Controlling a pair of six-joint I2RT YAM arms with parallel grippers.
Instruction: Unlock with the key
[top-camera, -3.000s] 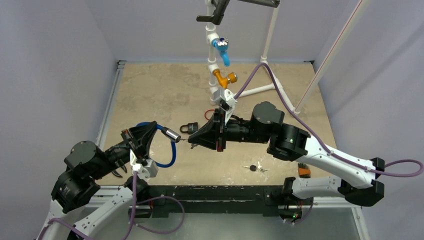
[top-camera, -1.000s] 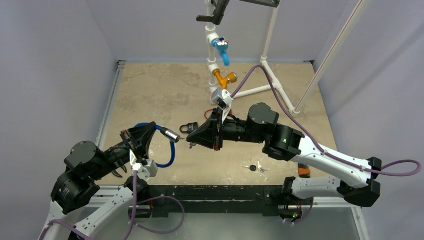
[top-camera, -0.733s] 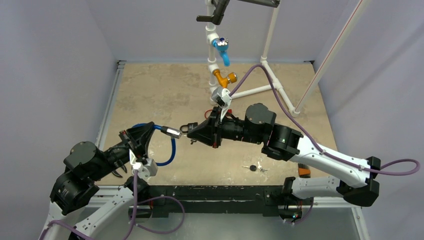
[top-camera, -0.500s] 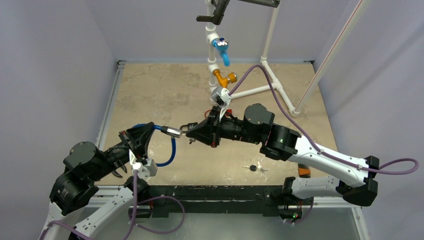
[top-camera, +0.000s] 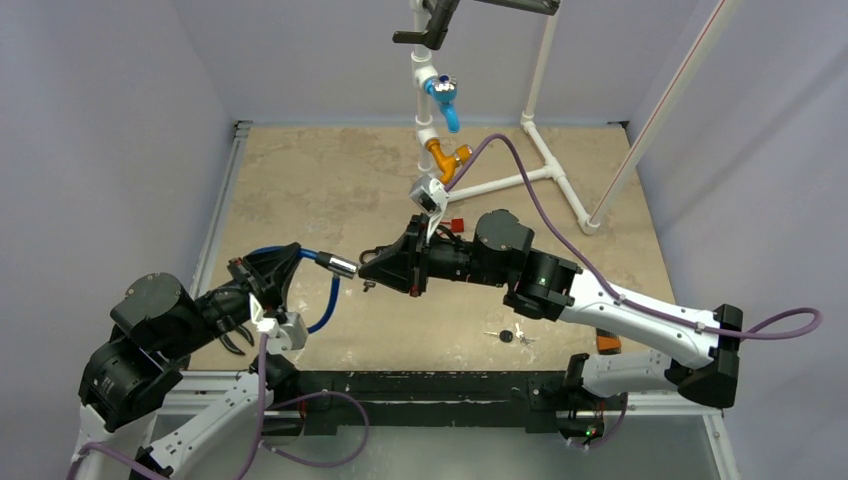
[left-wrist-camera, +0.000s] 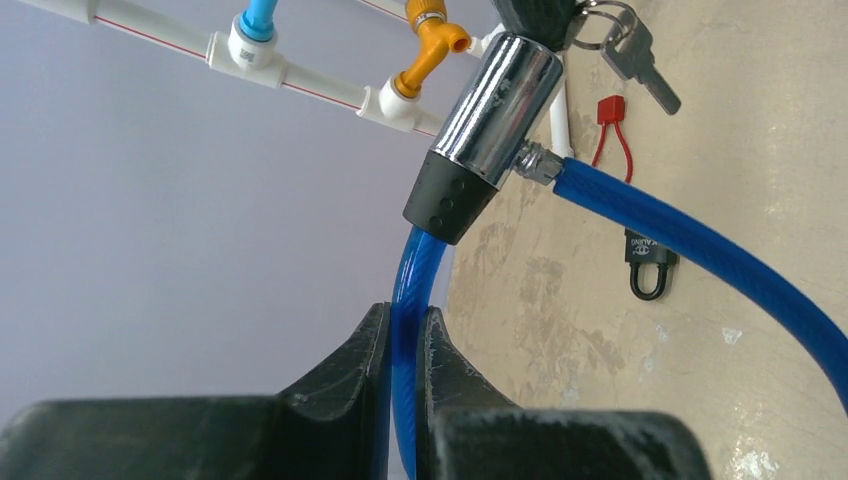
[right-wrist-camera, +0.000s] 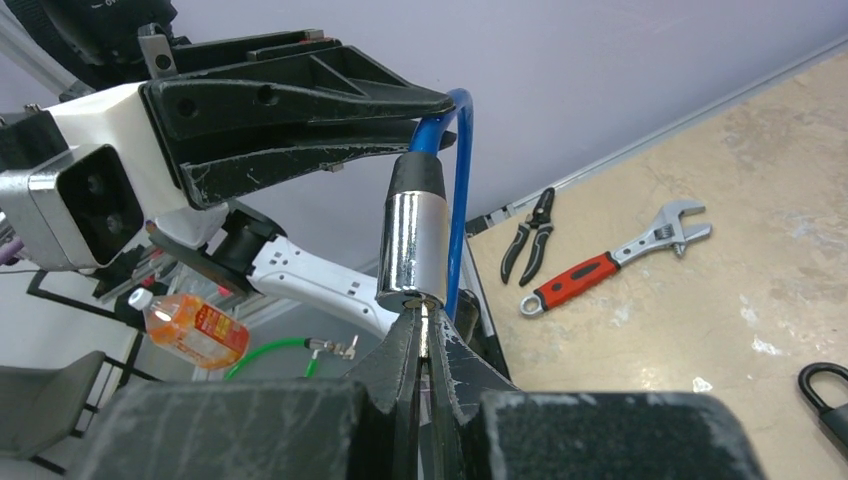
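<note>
1. Top view: your left gripper (top-camera: 288, 260) is clenched on the blue cable (top-camera: 330, 305). The cable loops round to the chrome lock (top-camera: 341, 265), which is held in the air between the two arms. Your right gripper (top-camera: 368, 274) meets the lock's free end with its tips together, but from here you cannot see what they pinch. Spare keys (top-camera: 510, 336) lie on the table (top-camera: 300, 190) near the right arm's base, well apart from the lock. A red tag (top-camera: 457, 225) shows just behind the right wrist.
2. Left wrist view: your left fingers (left-wrist-camera: 350, 370) squeeze the cable just beside the lock's black collar. This view adds a key ring (left-wrist-camera: 625, 45) dangling at the lock's far end. It also shows a black padlock (left-wrist-camera: 647, 265) lying on the table near the tag. The keyhole end is hidden here.
3. Right wrist view: only here do you see the key (right-wrist-camera: 424, 312), nipped edgewise in your tightly closed right fingers and touching the lock's mouth. You cannot tell how deep it sits. The lock stands nearly upright above those fingers, with the left gripper on the cable just above it. Pliers (right-wrist-camera: 530, 235) and a red-handled wrench (right-wrist-camera: 610, 260) lie side by side near the table's edge. An orange bottle (right-wrist-camera: 190, 330) lies beyond the table.
</note>
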